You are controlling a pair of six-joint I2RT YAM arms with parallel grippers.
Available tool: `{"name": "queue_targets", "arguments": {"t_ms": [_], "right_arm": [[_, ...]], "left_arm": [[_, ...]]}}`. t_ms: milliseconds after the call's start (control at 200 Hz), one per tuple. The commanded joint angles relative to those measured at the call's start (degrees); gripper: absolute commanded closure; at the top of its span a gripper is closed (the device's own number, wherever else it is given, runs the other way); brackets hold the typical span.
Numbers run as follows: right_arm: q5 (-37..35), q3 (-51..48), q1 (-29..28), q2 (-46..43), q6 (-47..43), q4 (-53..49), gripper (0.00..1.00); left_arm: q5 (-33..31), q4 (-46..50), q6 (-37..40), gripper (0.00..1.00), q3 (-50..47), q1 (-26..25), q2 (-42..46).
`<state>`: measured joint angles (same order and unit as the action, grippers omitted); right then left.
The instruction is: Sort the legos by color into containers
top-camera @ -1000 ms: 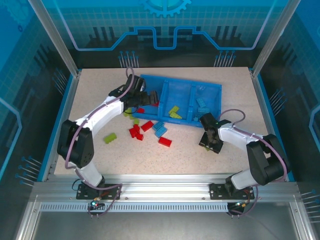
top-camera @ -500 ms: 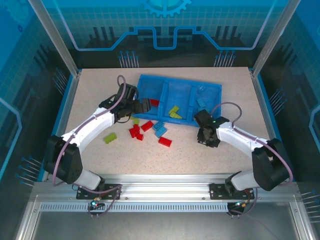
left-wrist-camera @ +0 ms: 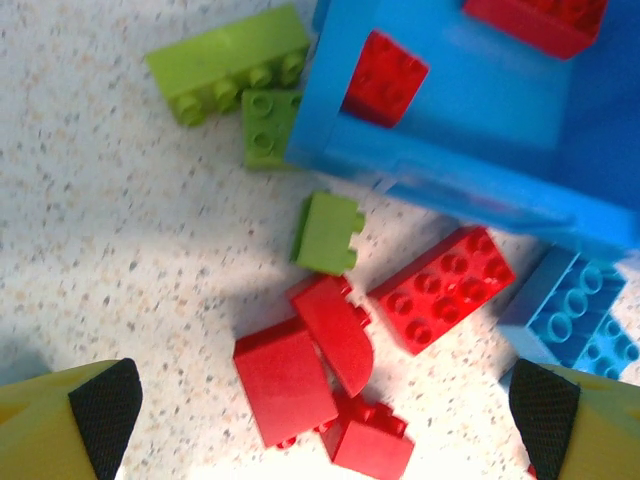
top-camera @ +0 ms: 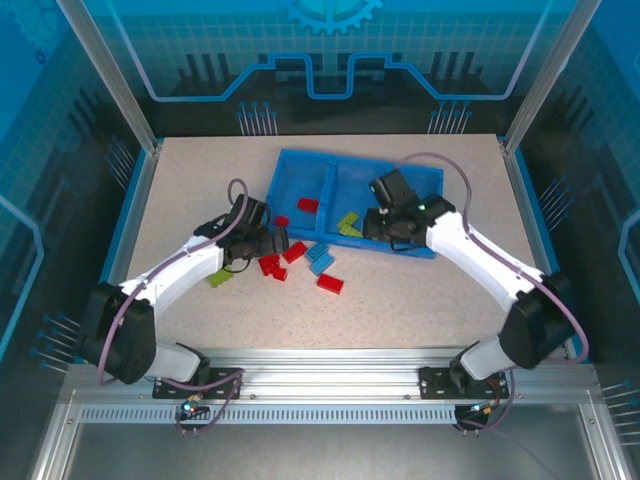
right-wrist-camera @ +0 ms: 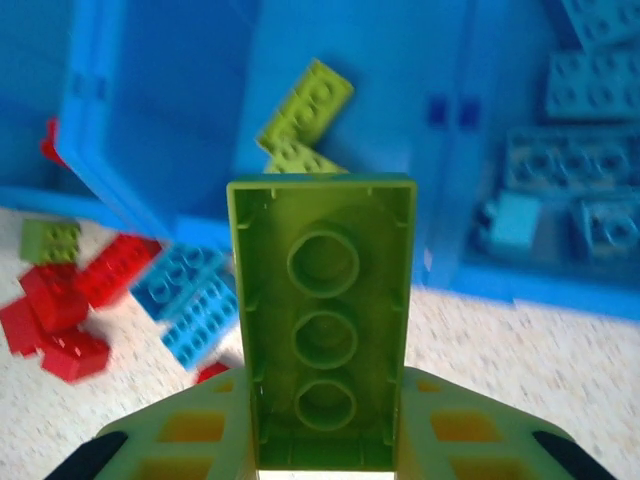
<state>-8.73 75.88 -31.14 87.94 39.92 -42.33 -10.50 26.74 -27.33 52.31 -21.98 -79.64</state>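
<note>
L arm stretched low, L gripper (top-camera: 272, 243) pointing down, jaws wide apart. R arm extended fwd, R gripper (top-camera: 378, 226) clamped on 1 green lego (right-wrist-camera: 320, 320).

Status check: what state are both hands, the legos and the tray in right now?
left hand: open, above loose red legos.
right hand: shut on yellow-green lego.
tray: partly filled, colors in separate compartments.
loose red legos: unsorted, on the table.
</note>
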Motion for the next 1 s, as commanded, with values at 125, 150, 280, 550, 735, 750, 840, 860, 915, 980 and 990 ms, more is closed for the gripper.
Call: {"name": "queue_targets", "arguments": {"t_ms": [125,150,280,550,735,750,840,860,915,980,990], "right_arm": [[3.85,21.08,2.8,19.56,-5.19,-8.71,0.7],[3.75,22.95,3.12,21.45,-5.08,-9.57,0.7],[5.31,30.06,4.83,28.44,-3.78,-11.21,0.67],[6.62,39.68,5.01,36.46,-4.32,-14.36,0.45],[6.52,40.16,4.73,36.25,-5.04,-15.08,0.32],[6.31,39.81,4.64,35.8,-5.11,-14.94,0.31],[4.22,36.66,4.35,32.39,-5.26,-13.36,0.26],[3.96,35.63,4.34,31.41,-5.16,-12.84,0.25],[3.41,32.49,4.56,28.38,-4.45,-11.36,0.24],[3.21,28.42,5.16,24.59,-3.71,-9.2,0.23],[3.13,27.65,5.24,24.15,-3.58,-8.9,0.23]], "left_arm": [[0.08,1.38,-6.06,0.01,-2.64,-2.68,2.82],[0.04,1.38,-6.44,0.01,-2.86,-2.88,2.9],[-0.55,1.63,-7.71,0.01,-3.96,-4.19,3.59],[-1.07,2.64,-9.65,0.01,-4.51,-7.66,3.35],[-1.21,3.76,-15.55,0.01,-3.0,-13.11,1.59],[-1.1,3.76,-16.19,0.01,-2.82,-13.68,1.29],[-0.48,3.71,-19.99,0.01,-1.0,-17.82,-1.4],[-0.57,3.72,-20.81,0.01,-0.51,-18.71,-2.1],[-0.66,3.79,-23.23,0.01,0.73,-20.88,-3.95],[-0.36,4.73,-27.01,0.01,2.58,-22.38,-6.98],[-0.25,4.83,-27.63,0.01,2.78,-22.53,-7.41]]}}
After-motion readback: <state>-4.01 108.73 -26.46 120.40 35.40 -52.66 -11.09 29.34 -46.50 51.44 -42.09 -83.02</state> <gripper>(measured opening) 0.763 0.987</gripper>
